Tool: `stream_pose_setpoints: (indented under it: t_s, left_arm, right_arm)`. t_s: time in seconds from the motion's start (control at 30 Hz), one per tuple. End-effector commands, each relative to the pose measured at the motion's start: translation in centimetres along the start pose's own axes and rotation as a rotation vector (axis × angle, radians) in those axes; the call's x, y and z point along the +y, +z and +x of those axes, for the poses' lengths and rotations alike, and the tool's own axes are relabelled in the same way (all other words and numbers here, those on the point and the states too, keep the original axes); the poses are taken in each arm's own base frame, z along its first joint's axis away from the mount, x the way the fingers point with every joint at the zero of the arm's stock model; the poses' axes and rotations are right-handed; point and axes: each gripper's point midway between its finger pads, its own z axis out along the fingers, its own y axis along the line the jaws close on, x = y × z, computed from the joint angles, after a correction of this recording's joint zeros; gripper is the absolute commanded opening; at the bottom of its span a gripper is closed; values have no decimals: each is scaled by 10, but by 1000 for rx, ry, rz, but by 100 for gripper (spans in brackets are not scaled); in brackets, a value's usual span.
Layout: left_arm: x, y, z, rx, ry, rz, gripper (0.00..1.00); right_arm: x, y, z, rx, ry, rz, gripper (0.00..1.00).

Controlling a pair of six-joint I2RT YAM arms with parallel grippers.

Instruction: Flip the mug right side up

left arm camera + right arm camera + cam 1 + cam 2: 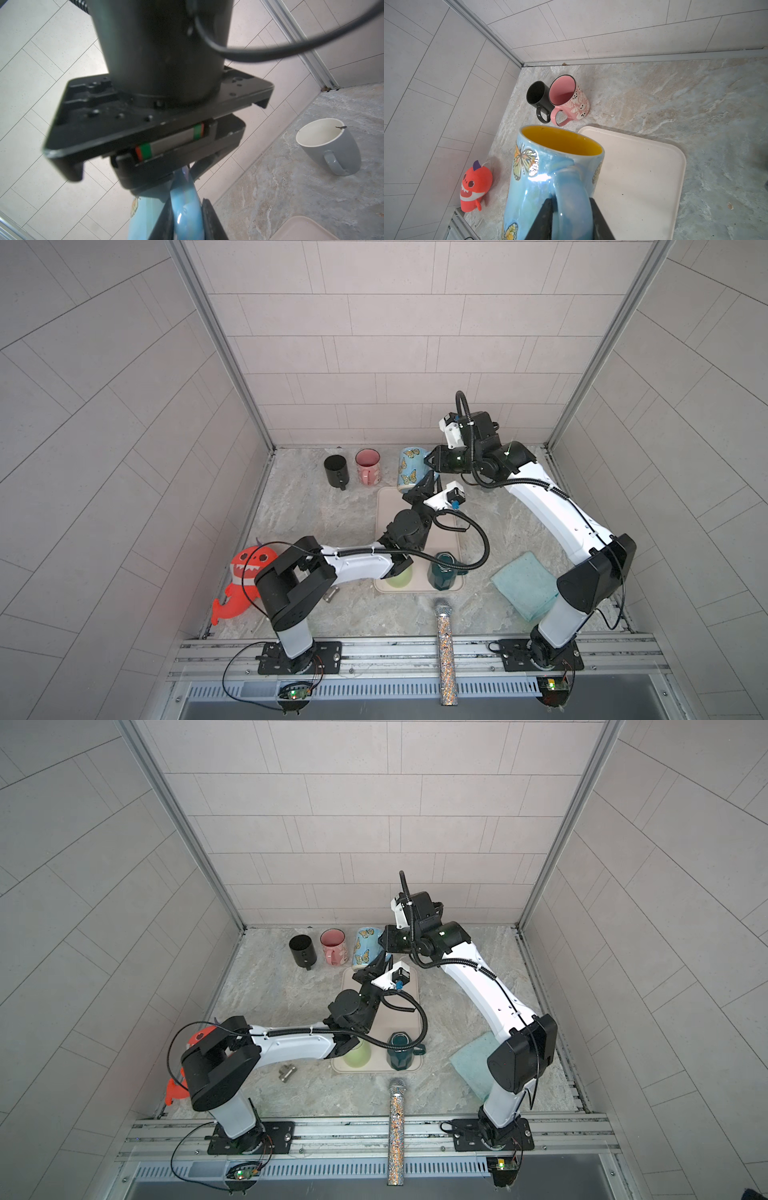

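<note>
**Blue butterfly mug (408,472) pinched at its handle by both grippers**

Position: the mug is at the back of the table, at the far edge of the beige tray (385,512). It is just right of the pink mug (368,467) and the black mug (336,471), which both stand mouth up.

Attitude: both top views show only the patterned side and no mouth. The right wrist view looks over the rim into a yellow inside. It reads as tipped, with the mouth away from the front rail. I cannot tell whether any part of it touches the table.

Right gripper (429,460): it comes in from the right. Its black fingers (544,220) are pressed against either side of the handle (572,187).

Left gripper (420,489): it reaches across the tray from the near side. Its fingers (212,220) are nipped on the same handle loop, directly beside the right gripper's body (blurred at this range).

Elsewhere:
- A green cup (401,580) and a dark teal mug (444,574) stand at the tray's near end, the cup partly under the left arm.
- A teal cloth (524,587) lies right of the tray.
- A red shark toy (243,572) sits at the left wall.
- A glitter microphone (444,639) lies across the front rail.
- A grey mug (332,149) stands upright and shows only in the left wrist view.
</note>
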Motion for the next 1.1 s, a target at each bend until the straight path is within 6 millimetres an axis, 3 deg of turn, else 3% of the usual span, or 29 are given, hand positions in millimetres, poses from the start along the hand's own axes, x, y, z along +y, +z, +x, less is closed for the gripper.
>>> stream_pose_setpoints:
  t_s: [0.0, 0.1, 0.23, 0.7, 1.07]
  left_arm:
    - [55, 3, -45, -121, -104, -166, 0]
    - [56, 4, -45, -121, -104, -169, 0]
    - [55, 5, -44, -113, -79, -174, 0]
    - [55, 12, -39, -62, -40, -205, 0]
    - [55, 11, -32, -33, -33, -212, 35]
  right_arm:
    - [-7, 4, 9, 43, 8, 15, 27]
    - [-7, 4, 10, 47, 11, 15, 22]
    - [-6, 6, 12, 58, 18, 9, 0]
    - [-6, 3, 10, 10, 3, -5, 0]
    - [-6, 4, 3, -41, 10, -14, 0]
